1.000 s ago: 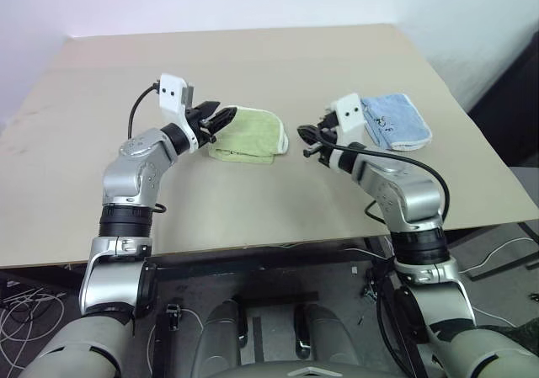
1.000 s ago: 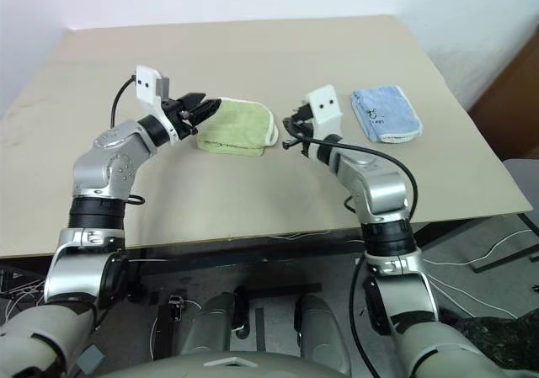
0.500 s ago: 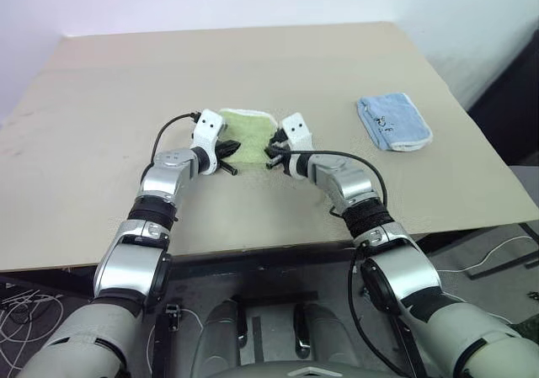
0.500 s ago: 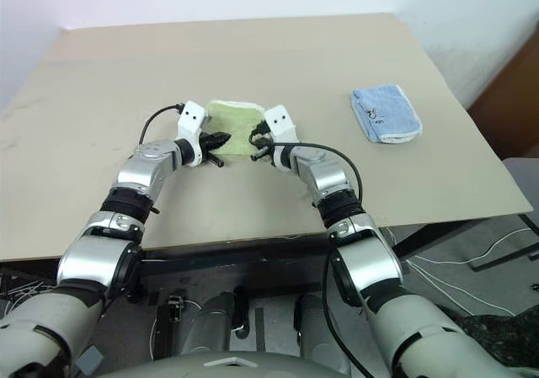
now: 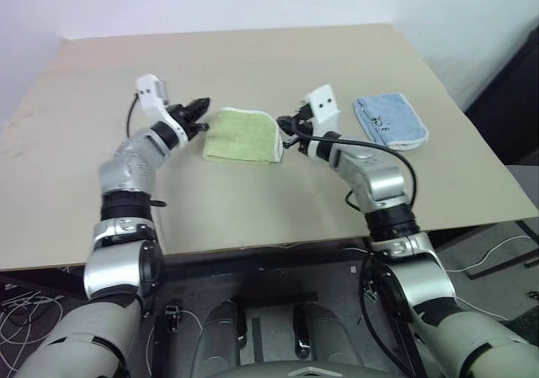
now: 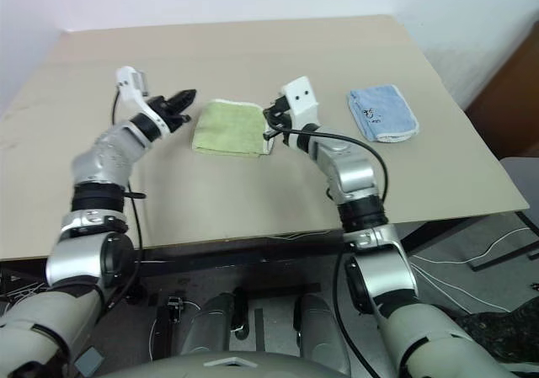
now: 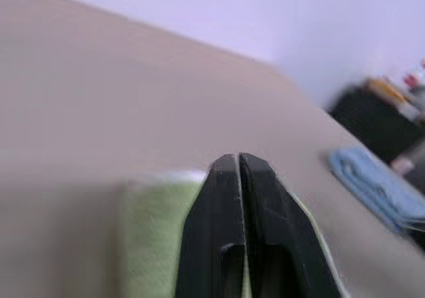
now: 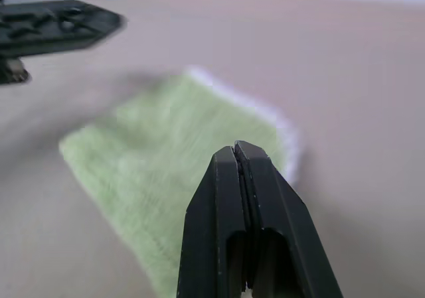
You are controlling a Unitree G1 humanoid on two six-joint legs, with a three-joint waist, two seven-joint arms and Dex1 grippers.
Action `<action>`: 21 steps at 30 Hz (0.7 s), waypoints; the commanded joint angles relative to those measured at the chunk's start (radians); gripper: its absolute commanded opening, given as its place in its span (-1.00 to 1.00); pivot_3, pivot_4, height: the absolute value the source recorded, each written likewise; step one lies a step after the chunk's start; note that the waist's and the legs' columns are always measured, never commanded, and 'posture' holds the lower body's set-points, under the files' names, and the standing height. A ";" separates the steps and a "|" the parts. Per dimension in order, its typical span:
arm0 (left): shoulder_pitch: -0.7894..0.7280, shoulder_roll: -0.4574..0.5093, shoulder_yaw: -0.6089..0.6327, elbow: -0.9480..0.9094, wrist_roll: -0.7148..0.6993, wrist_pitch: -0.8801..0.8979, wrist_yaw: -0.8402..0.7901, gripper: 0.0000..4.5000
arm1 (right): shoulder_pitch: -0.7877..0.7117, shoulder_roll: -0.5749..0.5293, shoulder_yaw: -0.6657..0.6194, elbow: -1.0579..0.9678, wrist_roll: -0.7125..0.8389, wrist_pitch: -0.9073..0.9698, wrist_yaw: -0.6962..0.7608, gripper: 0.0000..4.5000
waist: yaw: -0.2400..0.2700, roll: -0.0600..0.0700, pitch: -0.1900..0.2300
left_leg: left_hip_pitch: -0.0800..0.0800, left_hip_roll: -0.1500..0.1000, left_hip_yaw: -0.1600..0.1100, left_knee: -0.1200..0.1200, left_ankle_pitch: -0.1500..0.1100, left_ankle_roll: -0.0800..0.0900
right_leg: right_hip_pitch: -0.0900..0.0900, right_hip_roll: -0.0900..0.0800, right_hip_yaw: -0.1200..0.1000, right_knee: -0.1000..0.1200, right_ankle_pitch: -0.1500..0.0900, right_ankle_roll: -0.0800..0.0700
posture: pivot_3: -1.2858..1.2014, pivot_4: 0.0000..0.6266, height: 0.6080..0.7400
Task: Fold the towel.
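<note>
The light green towel [image 5: 242, 136] lies folded into a small rectangle on the table, its white edging along the right side. My left gripper [image 5: 202, 106] hovers just off the towel's far left corner, pointing at it. In the left wrist view its fingers [image 7: 226, 178] are pressed together, shut on nothing, with the towel [image 7: 149, 225] below them. My right gripper [image 5: 283, 130] is at the towel's right edge, also shut and empty. The right wrist view shows its fingertips [image 8: 229, 168] over the towel [image 8: 166, 152] and the left gripper [image 8: 60, 22] beyond it.
A smaller light blue towel [image 5: 390, 121] lies folded to the right, past my right wrist. The beige table [image 5: 253, 58] stretches wide behind the towel and to its left. The table's front edge [image 5: 253, 247] runs close under my forearms.
Half a second ago both grippers were close together at the towel's near edge. They have since spread apart, left gripper to the towel's left corner, right gripper to its right edge. The towel stays folded.
</note>
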 commanded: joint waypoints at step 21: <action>-0.004 -0.110 0.143 0.184 -0.150 0.383 0.184 0.98 | 0.253 -0.110 -0.031 -0.454 0.108 0.256 -0.029 -1.00 | 0.011 0.000 -0.001 | 0.000 0.001 -0.001 0.001 -0.002 -0.002 | -0.001 -0.004 -0.004 -0.002 -0.001 -0.003 | 0.03 -0.52 1.00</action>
